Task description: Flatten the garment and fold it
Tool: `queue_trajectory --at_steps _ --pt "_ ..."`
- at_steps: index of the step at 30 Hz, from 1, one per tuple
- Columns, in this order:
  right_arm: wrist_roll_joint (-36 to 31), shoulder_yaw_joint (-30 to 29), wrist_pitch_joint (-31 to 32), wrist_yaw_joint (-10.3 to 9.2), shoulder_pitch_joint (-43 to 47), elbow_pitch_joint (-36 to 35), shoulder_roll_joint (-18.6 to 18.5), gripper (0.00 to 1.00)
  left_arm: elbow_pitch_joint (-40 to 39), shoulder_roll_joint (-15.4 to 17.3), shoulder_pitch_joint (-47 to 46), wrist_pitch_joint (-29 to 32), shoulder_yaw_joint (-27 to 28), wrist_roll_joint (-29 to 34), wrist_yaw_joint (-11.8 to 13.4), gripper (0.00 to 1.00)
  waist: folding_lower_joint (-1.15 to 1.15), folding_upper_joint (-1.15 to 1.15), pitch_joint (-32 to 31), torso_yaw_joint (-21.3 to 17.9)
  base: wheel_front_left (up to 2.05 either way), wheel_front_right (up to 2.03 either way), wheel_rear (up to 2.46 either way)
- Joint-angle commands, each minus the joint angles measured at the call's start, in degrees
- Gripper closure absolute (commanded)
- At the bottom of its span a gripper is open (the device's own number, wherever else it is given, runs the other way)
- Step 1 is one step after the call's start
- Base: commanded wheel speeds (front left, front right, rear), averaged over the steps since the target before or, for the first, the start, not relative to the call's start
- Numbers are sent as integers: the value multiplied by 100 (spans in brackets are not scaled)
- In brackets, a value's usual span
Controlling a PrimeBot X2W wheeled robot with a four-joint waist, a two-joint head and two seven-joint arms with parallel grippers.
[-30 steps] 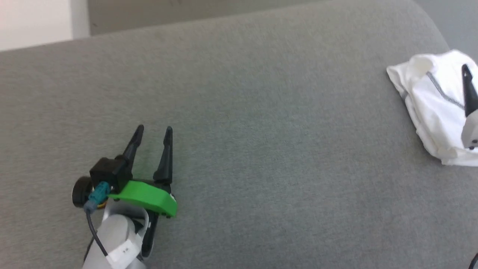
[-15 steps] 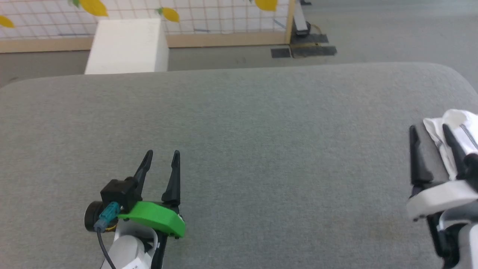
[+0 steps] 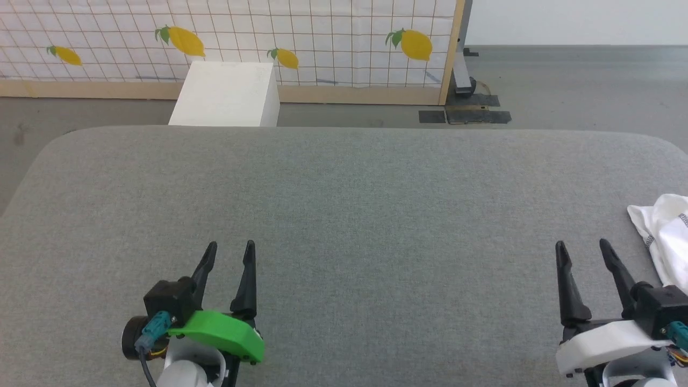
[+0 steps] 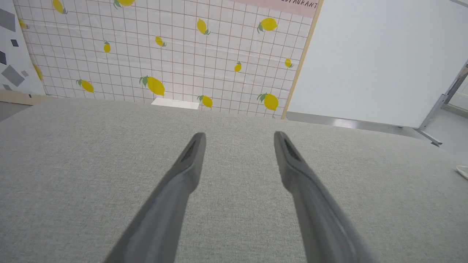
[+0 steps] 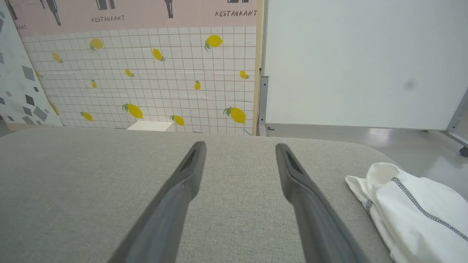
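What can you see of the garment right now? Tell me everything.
The garment is white, thin-looking fabric with a grey stitched seam running across it and a short stitched strip at one edge. It lies folded in a compact, layered bundle, not spread flat, near the right edge of the grey table, and is partly cut off by the picture. Nothing holds it: the open right gripper hovers just to its left, apart from it. No patch or sleeve can be made out.

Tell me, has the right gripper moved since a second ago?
Yes. Judged against the garment, the right gripper has shifted to the left: its finger overlapped the cloth before, now it stands clear of it.
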Motion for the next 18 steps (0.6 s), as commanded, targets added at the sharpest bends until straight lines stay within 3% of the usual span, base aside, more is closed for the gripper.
queue_trajectory --at_steps 1,9,10,18 --pt "25 38 -27 -10 83 17 14 0 28 -32 90 -28 14 -49 31 0 1 0 -11 -10 0 0 0" --pt "212 87 -26 -10 98 105 16 0 95 -44 120 -28 68 -52 52 0 1 0 -63 -39 0 0 0" --pt "194 81 2 0 55 96 4 100 93 -17 37 1 50 1 31 100 1 0 -64 -38 0 0 0" --pt "192 77 3 0 54 94 3 100 87 -15 35 7 37 4 31 100 1 0 -66 -39 0 0 0"
